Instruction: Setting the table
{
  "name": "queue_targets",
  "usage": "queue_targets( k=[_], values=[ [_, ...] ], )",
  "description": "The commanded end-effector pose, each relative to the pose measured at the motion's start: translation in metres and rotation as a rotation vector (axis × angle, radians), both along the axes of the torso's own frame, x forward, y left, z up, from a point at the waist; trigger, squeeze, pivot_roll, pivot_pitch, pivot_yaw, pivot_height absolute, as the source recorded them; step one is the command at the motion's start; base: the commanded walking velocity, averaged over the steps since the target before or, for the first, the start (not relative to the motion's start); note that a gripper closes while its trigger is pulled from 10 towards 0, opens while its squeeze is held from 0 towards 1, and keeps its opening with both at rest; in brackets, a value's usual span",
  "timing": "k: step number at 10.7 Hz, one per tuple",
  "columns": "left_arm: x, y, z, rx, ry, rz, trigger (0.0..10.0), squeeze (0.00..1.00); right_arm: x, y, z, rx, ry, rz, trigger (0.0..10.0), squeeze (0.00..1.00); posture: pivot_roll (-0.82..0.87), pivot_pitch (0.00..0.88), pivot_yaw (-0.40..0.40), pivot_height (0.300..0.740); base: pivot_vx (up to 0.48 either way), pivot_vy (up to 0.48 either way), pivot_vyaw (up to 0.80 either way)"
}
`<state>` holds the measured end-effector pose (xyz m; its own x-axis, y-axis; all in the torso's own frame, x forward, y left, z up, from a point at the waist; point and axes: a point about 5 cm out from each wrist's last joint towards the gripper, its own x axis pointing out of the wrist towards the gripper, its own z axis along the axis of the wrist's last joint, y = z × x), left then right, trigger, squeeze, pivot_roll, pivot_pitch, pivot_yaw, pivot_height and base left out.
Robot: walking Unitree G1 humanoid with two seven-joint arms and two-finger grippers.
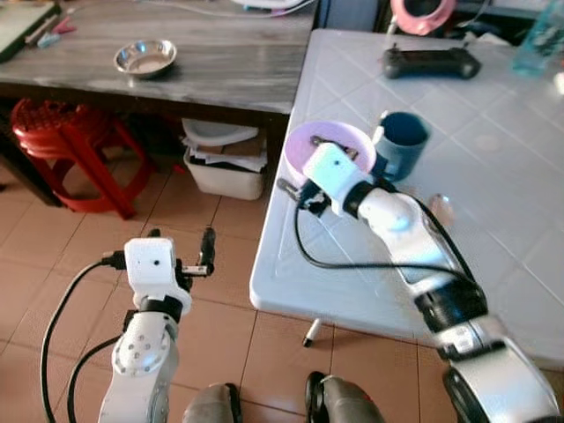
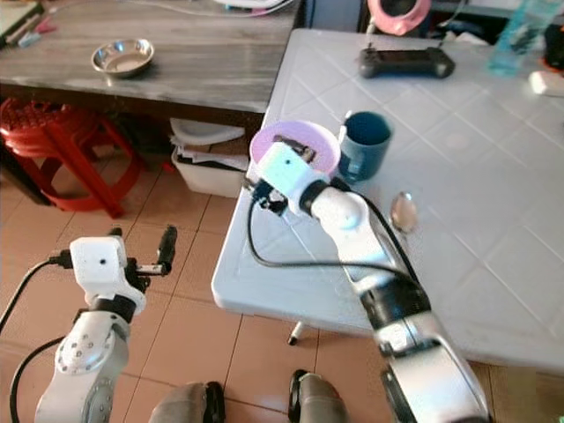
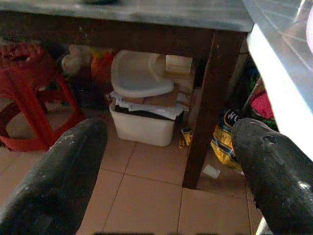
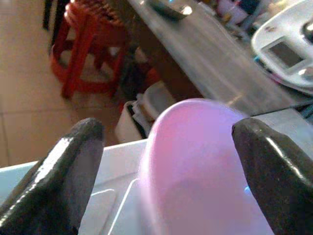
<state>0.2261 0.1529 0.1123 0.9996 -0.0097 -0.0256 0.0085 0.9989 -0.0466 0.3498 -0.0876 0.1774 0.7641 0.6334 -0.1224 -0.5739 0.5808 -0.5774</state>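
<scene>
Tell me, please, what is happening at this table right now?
The robot is setting the white table. Its right hand is at the pink bowl near the table's edge, fingers open on either side of the bowl. A dark blue mug stands just beside the bowl, and a spoon lies further in. The left hand hangs open over the tiled floor, holding nothing.

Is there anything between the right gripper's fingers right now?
Yes: the pink bowl sits between the right gripper's open fingers, clearest in the right wrist view.
</scene>
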Motion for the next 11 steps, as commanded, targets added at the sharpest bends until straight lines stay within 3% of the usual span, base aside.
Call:
queue_targets(
  k=[1,2,8,11],
  values=[
    [-0.003,0.002,0.0,0.002,0.01,-0.002,10.0,0.0,0.001,0.004,-0.004,-0.031,0.033,0.03,7.6,0.0,0.06,0.194,0.027,0.74,0.0,0.0,0.0],
    [-0.004,0.002,0.0,0.002,0.013,-0.001,10.0,0.0,0.003,0.005,-0.003,-0.046,0.039,0.041,0.0,0.0,0.06,0.196,0.024,0.74,0.0,0.0,0.0],
    [-0.007,-0.002,-0.004,-0.016,0.042,-0.028,10.0,0.0,0.01,-0.019,-0.013,-0.193,0.095,-0.061,0.0,0.0,0.06,0.201,0.022,0.74,0.0,0.0,0.0],
    [-0.008,-0.006,-0.004,-0.035,0.052,-0.055,10.0,0.0,0.011,-0.023,-0.014,-0.228,0.125,-0.075,0.0,0.0,0.06,0.21,0.018,0.74,0.0,0.0,0.0]
  ],
)
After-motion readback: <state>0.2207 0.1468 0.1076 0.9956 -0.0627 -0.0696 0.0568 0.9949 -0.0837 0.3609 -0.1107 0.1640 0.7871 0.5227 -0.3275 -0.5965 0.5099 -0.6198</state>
